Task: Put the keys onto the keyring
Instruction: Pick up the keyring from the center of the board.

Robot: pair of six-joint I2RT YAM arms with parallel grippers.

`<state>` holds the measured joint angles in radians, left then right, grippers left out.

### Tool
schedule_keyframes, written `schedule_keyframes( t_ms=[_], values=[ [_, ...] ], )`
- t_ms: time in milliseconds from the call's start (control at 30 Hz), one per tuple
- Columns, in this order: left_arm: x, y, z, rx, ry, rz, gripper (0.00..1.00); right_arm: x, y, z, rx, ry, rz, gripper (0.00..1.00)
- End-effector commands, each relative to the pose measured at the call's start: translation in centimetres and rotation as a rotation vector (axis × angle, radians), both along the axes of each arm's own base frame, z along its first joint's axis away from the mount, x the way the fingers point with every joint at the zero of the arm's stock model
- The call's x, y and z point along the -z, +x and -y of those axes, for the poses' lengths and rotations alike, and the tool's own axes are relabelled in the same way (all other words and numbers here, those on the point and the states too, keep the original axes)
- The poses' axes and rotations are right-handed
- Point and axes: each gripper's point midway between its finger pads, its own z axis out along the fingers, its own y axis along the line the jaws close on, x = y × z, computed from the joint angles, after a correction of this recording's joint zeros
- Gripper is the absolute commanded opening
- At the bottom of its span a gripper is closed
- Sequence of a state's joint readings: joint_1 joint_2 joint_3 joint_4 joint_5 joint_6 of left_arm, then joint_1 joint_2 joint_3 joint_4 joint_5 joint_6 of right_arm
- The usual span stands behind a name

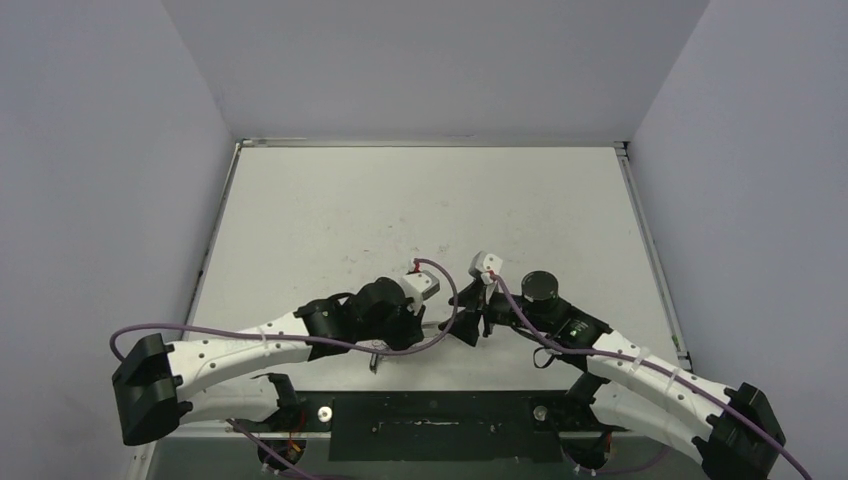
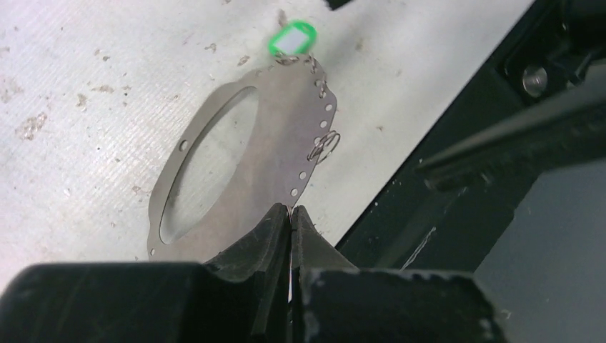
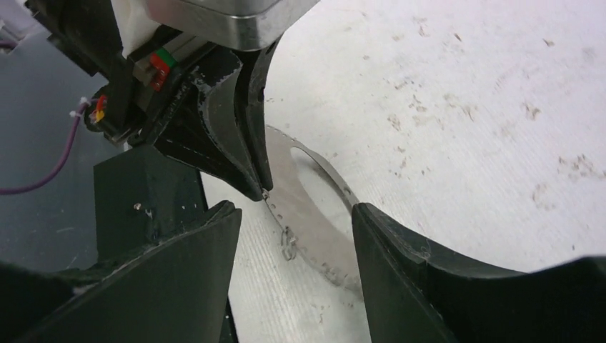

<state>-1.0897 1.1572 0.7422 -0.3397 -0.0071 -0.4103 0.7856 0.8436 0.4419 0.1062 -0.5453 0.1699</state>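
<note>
- Left gripper (image 2: 289, 209) clamped the keyring (image 2: 282, 153) by its near rim, long axis running toward the green-tagged key (image 2: 291, 39).
- Right gripper (image 3: 293, 211), part-open, hovered beside the keyring.

A scuffed white table (image 1: 330, 210) lies between grey walls (image 1: 90, 150), a black plate (image 1: 440, 428) at its near edge.

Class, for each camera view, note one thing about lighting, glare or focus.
Top external: soft, even light, no hard shadows. Left wrist: the green tag glows, oversaturated; the shut jaws of the left gripper blur in the foreground. Right wrist: the open jaws of the right gripper are soft-edged up close, while the keyring shows a dull sheen.
</note>
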Motion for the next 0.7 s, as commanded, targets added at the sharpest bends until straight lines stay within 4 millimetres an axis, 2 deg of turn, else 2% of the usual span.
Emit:
schedule_keyframes(
  t_ms=[0,367,667],
  values=[
    [-3.5,-0.6,1.2,0.193,-0.158,0.171,0.00,-2.9,-1.2,-2.2,-0.195,0.098,0.201,0.58],
    [-4.9,-2.2,0.4,0.336,-0.260,0.311,0.00,-2.0,-2.6,-4.2,-0.346,0.106,0.295,0.44],
    [-5.8,-1.9,0.2,0.349,-0.279,0.380,0.00,0.0,-4.0,-5.1,-0.424,0.071,0.281,0.38]
  ],
)
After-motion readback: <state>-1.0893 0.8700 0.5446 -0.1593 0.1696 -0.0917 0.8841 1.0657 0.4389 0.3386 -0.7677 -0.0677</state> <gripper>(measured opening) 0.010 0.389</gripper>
